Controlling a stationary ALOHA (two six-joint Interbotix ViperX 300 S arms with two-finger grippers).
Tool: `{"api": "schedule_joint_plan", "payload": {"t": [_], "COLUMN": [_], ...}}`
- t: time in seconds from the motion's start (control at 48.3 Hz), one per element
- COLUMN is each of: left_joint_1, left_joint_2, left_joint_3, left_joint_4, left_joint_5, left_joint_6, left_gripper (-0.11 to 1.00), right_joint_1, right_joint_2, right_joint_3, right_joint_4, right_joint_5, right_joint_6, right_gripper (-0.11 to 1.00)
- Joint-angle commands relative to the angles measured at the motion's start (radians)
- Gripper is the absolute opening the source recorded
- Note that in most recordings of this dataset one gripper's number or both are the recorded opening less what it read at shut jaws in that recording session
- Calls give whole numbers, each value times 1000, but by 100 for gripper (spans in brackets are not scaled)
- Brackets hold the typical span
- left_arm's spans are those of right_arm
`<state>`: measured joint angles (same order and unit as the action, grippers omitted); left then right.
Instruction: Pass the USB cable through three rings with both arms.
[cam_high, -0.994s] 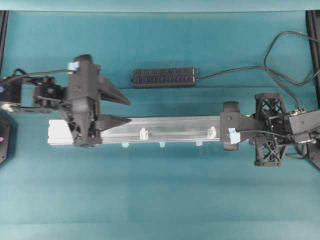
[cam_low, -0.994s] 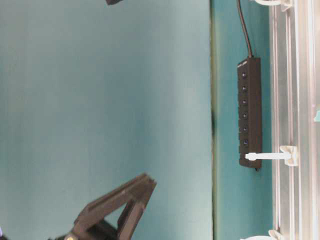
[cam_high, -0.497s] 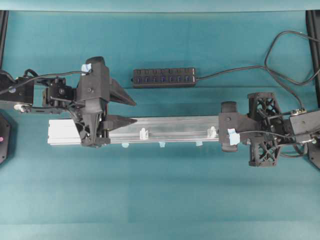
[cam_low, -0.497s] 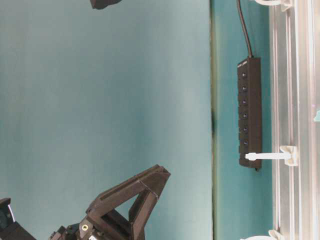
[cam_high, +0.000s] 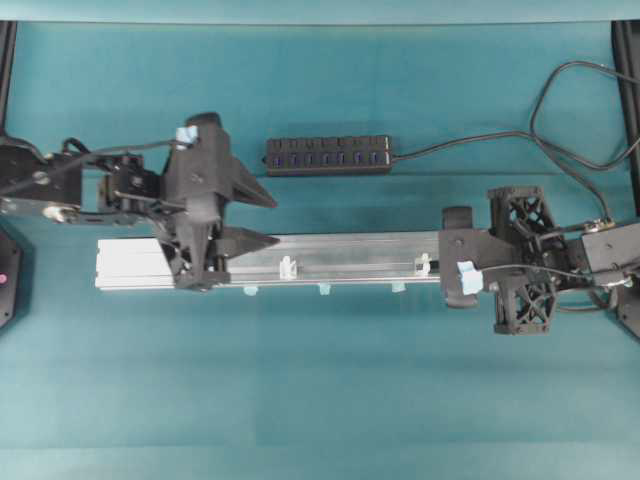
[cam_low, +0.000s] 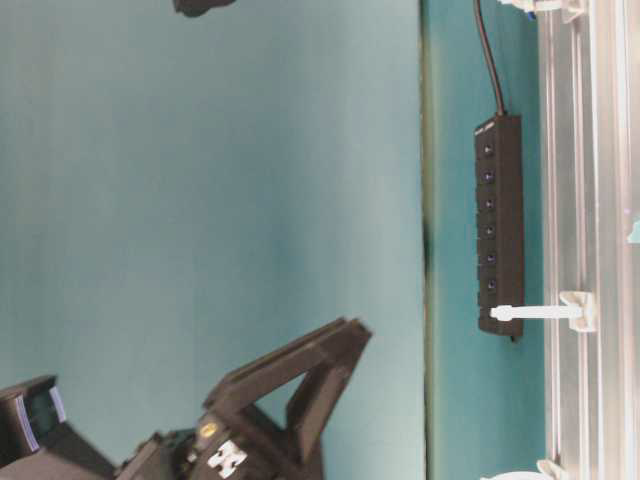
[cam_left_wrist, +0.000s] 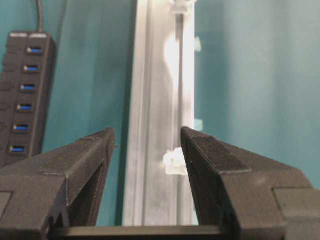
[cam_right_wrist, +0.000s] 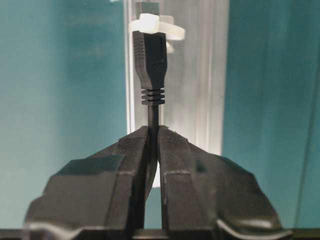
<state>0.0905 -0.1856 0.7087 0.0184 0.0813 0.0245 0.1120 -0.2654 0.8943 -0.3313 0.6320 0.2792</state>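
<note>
In the right wrist view my right gripper (cam_right_wrist: 153, 131) is shut on the USB cable (cam_right_wrist: 153, 112) just behind its black plug (cam_right_wrist: 150, 55). The plug's tip reaches the right-hand ring (cam_right_wrist: 156, 27) on the silver rail (cam_right_wrist: 200, 75). From overhead this gripper (cam_high: 447, 262) sits at the rail's right end beside that ring (cam_high: 424, 265). My left gripper (cam_high: 277, 221) hangs open over the rail's left part, short of the middle ring (cam_high: 288, 267). Its fingers hold nothing and frame that ring (cam_left_wrist: 174, 161) in the left wrist view. A third ring is hidden.
A black multi-port hub bar (cam_high: 328, 156) lies behind the rail, its cable looping off to the right (cam_high: 560, 85). Small pale-blue tabs (cam_high: 323, 290) line the rail's front edge. The surface is teal cloth, bare in front of the rail.
My left gripper has slid right along the rail, closer to the middle ring, still open. The right gripper has edged left with the plug, closing on the right-hand ring.
</note>
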Motion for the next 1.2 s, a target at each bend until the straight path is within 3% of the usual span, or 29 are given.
{"api": "schedule_joint_plan", "payload": {"t": [0.0,0.228,0.642,0.912,1.181], "left_joint_1": [3,3,3,3,-3], "left_joint_2": [17,112,296,393,443], "left_joint_3": [-18,-41,-137,-224,-255], "left_joint_4": [2,2,2,2,2], "left_joint_5": [-46,-149,-227,-236,-244], "left_joint_6": [3,3,25,32,31], "left_gripper": [61,62,61,61,60], "right_joint_1": [-3,-32,-84,-89,-91], "right_joint_2": [-8,-5,2,3,11], "right_joint_3": [6,15,32,92,86], "right_joint_4": [-6,-5,-6,-6,-6], "right_joint_5": [-49,-117,-187,-353,-357], "right_joint_6": [-3,-2,-5,-2,-2], "right_gripper": [-9,-9,-9,-9,-9]}}
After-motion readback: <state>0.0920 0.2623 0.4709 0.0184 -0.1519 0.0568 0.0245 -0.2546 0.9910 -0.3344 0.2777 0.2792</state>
